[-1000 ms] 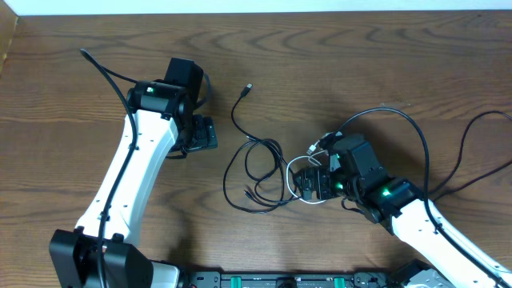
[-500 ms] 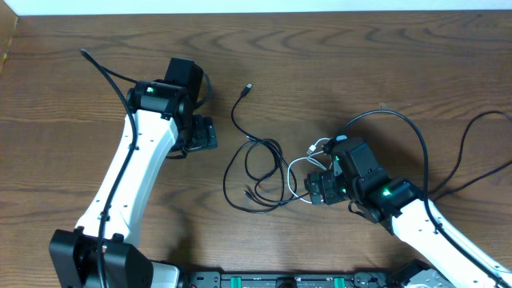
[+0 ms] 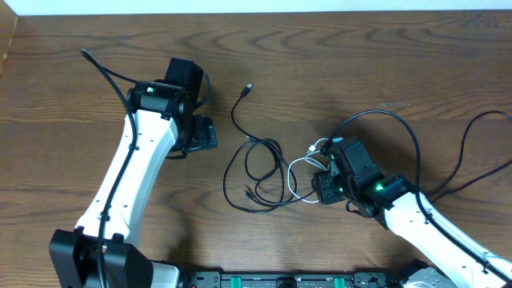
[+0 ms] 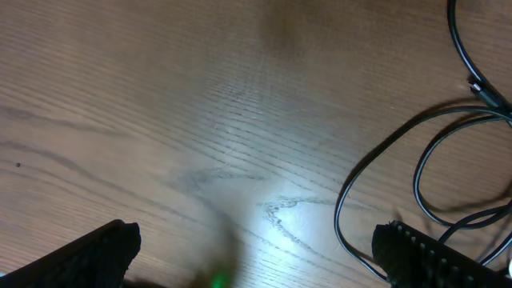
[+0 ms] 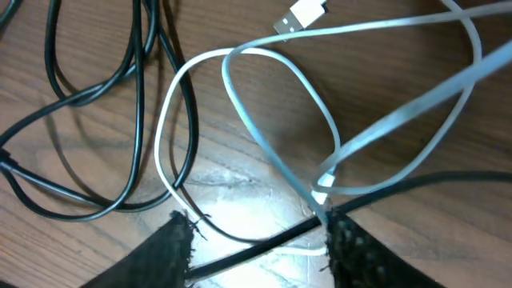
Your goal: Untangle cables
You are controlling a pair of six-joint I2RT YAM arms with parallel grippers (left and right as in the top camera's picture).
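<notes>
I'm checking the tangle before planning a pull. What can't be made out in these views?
- Overhead: where the white cable crosses the black cable, too small to tell which lies on top.
- Overhead: the right gripper, fingertips hidden under its own arm.
- Right wrist: a black strand between the fingers runs off the right edge; whose it is, unclear.
- Left wrist: black cable cut by the right edge.

From above, one camera looks straight down over most of the table (image 3: 400,48). Each wrist camera hangs close over the wood, facing down; all three catch the black cable (image 5: 51,56) loops, mid-frame overhead.
</notes>
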